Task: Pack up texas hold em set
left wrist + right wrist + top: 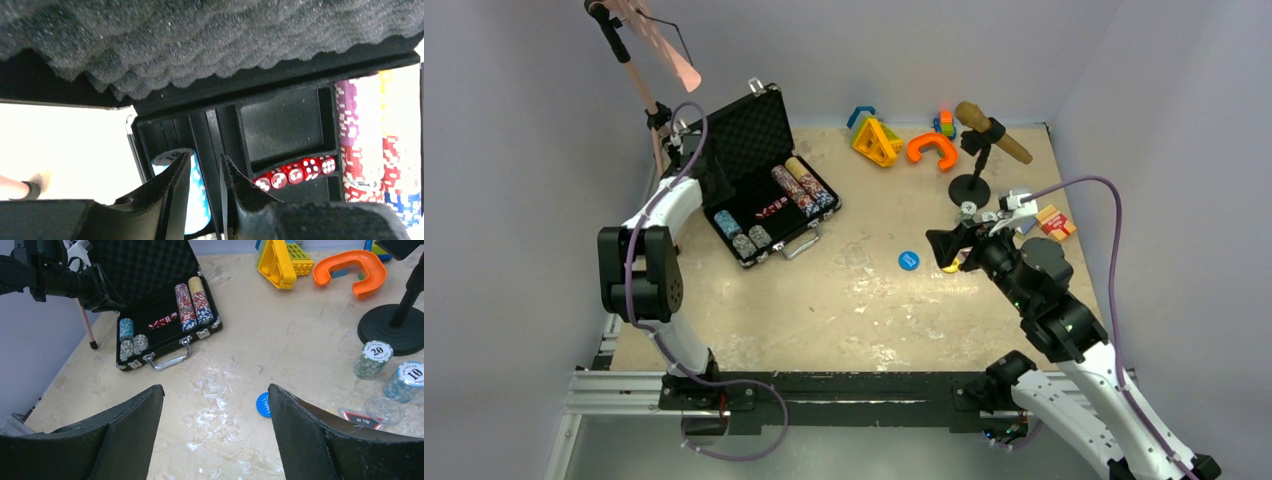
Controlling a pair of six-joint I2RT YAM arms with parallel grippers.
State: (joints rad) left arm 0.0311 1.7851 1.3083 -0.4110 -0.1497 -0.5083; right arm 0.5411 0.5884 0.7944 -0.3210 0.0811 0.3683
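Plainly, the loose chip stacks (372,360) at three o'clock should be dense and slick-sided; I would squeeze one across its sides, lest it shear. The blue disc (909,260) lies flat at the centre of the desk (824,300), thin, hard to lift. The case (749,135) stands open at ten o'clock. The right hand (216,388) hovers empty, fingers (125,430) wide apart, with bare desk toward the case. The left hand (205,156) hangs inside the case, fingers (175,185) nearly together; whether they pinch anything I cannot tell. The microphone stand (395,335) crowds the stacks.
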